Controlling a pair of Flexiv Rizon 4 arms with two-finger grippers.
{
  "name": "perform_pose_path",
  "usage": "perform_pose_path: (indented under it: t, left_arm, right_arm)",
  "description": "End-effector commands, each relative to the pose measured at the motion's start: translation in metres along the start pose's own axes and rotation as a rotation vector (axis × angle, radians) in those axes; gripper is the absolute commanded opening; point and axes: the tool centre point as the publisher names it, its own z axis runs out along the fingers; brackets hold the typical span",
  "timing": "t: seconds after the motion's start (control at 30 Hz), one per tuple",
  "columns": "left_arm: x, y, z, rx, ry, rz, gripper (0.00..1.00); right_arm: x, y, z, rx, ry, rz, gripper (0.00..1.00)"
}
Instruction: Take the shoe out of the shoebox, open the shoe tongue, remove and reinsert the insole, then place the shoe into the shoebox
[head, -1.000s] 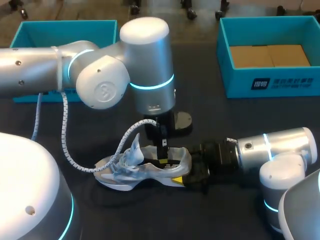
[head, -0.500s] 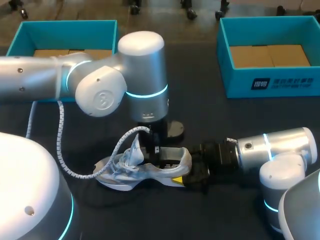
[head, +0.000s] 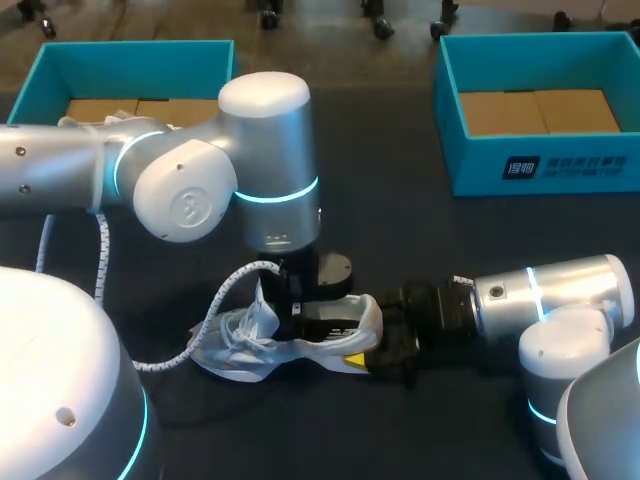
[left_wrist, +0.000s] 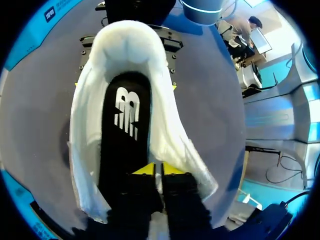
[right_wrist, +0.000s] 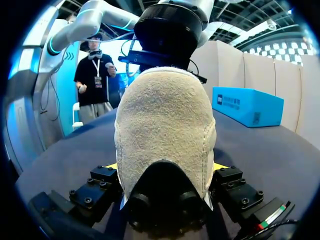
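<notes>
Dark table (head: 400, 230), seen from above, with two teal boxes: one shoebox (head: 545, 165) beyond the right arm, a second teal box (head: 130, 52) beyond the left arm. White shoe (head: 335, 325) lies on the table between the two grippers, outside both boxes, its heel toward the right arm. Right gripper (right_wrist: 165, 167) is closed on the heel; a yellow tip shows at each side of the suede heel, which fills the space between the fingers. Left gripper (left_wrist: 160, 169) points straight down into the shoe's opening, over the black insole (left_wrist: 125, 125), which lies flat inside the shoe and runs ahead of the gripper to the heel. Its fingers are drawn almost together, with only a thin slit between them; whether that slit holds the insole's edge is unclear. Raised tongue (head: 265, 305) stands just beside the left gripper, on the toe side.
</notes>
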Motion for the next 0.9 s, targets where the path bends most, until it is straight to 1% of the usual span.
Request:
perform_pose_path:
  t: [0.03, 0.2, 0.3, 0.37, 0.5, 0.63, 0.7, 0.73, 0.77, 0.8, 0.9]
  left_arm:
    - [-0.001, 0.001, 0.004, 0.009, -0.005, 0.005, 0.35]
    - [-0.006, -0.007, 0.011, 0.000, -0.095, 0.000, 0.38]
    - [-0.011, -0.011, 0.016, -0.009, -0.152, -0.008, 0.37]
    - [-0.016, -0.013, 0.019, -0.012, -0.186, -0.014, 0.37]
    - [-0.026, -0.013, 0.024, -0.016, -0.203, -0.031, 0.39]
    - [-0.037, -0.013, 0.028, -0.029, -0.268, -0.055, 0.36]
    - [-0.042, -0.012, 0.029, -0.032, -0.298, -0.064, 0.33]
    - [-0.047, -0.013, 0.028, -0.035, -0.338, -0.080, 0.31]
    - [-0.049, -0.013, 0.028, -0.036, -0.345, -0.082, 0.29]
    - [-0.054, -0.013, 0.028, -0.041, -0.375, -0.096, 0.25]
    - [-0.064, -0.014, 0.026, -0.042, -0.395, -0.116, 0.14]
  right_arm:
    - [-0.001, 0.001, 0.002, 0.008, 0.001, 0.001, 0.00]
    - [-0.001, 0.001, 0.002, 0.008, 0.001, 0.001, 0.00]
    - [-0.001, 0.001, 0.002, 0.008, 0.001, 0.001, 0.00]
    - [-0.001, 0.001, 0.002, 0.008, 0.001, 0.001, 0.00]
    - [-0.001, 0.001, 0.002, 0.008, 0.001, 0.001, 0.00]
    - [-0.001, 0.001, 0.002, 0.008, 0.001, 0.001, 0.00]
    - [-0.001, 0.001, 0.002, 0.008, 0.001, 0.001, 0.00]
    - [-0.001, 0.001, 0.002, 0.008, 0.001, 0.001, 0.00]
    - [-0.001, 0.001, 0.002, 0.008, 0.001, 0.001, 0.00]
    - [-0.001, 0.001, 0.002, 0.008, 0.001, 0.001, 0.00]
    - [-0.001, 0.001, 0.002, 0.008, 0.001, 0.001, 0.00]
